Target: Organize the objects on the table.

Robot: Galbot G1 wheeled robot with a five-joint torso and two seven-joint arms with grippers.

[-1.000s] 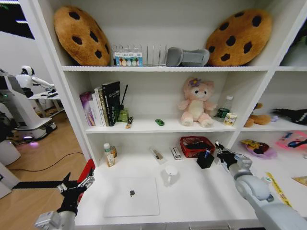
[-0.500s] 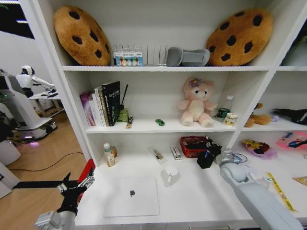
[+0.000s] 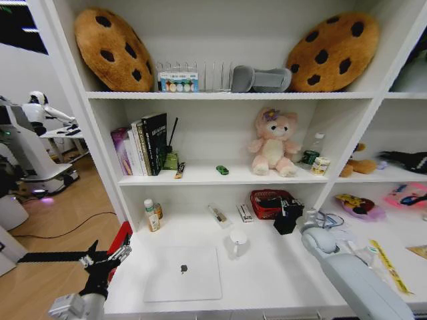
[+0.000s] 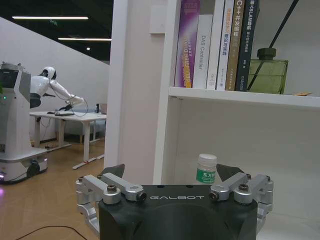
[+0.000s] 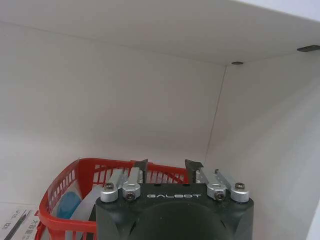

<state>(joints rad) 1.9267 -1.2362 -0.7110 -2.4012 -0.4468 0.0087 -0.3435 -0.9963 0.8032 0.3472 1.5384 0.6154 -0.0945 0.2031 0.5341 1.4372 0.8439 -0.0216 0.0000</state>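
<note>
The laptop point(image 3: 183, 273) lies flat and untouched near the front edge of the surface point(image 3: 280, 277), with bare room around it. The left end effector point(image 3: 107, 257) hangs spread wide off the surface's left edge, unchanged. Over the last second the right end effector point(image 3: 288, 215) has swung in toward the back, and now sits, parted narrowly and empty, at the red basket point(image 3: 267, 203) beside a black box point(image 3: 285, 223). Shelf above and side wall hem it in. The green toy car point(image 3: 222, 170) rests on the shelf farther back.
</note>
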